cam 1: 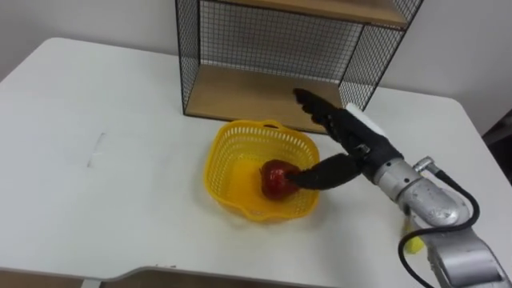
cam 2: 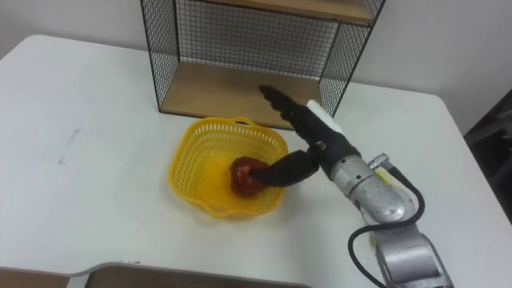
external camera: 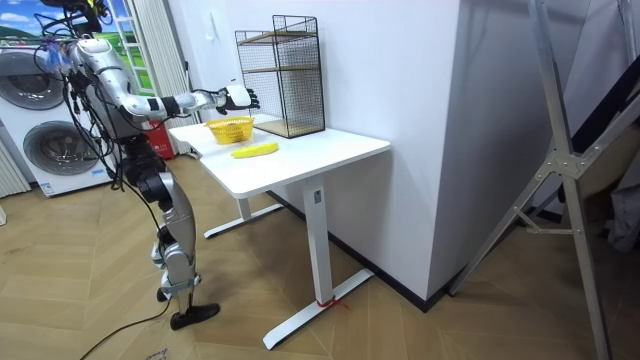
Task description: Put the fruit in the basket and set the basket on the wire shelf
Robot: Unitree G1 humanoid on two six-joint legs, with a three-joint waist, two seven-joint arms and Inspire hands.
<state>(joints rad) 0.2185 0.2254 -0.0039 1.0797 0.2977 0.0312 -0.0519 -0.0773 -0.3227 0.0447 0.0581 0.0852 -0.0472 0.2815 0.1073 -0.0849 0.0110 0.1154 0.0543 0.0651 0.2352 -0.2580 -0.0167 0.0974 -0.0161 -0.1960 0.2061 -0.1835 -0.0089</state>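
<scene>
A yellow plastic basket (cam 1: 238, 133) stands on the white table (cam 1: 112, 120), just in front of the wire shelf (cam 1: 256, 90). A red apple (cam 1: 276, 178) lies in it, toward its right side. My right hand (cam 1: 358, 138) comes in from the right and hovers over the basket's right rim. It is open: the fingers stretch straight toward the shelf's wooden bottom board, while the thumb reaches out above the apple. In the room view a yellow banana (external camera: 255, 150) lies on the table beside the basket (external camera: 230, 129), and I stand at the table's long side with my right hand (external camera: 238, 97) out.
The black wire shelf (external camera: 285, 75) has a wooden bottom board and an upper board, open toward me. The table edge runs close in front of the basket. A washing machine (external camera: 45, 140) stands behind me in the room view.
</scene>
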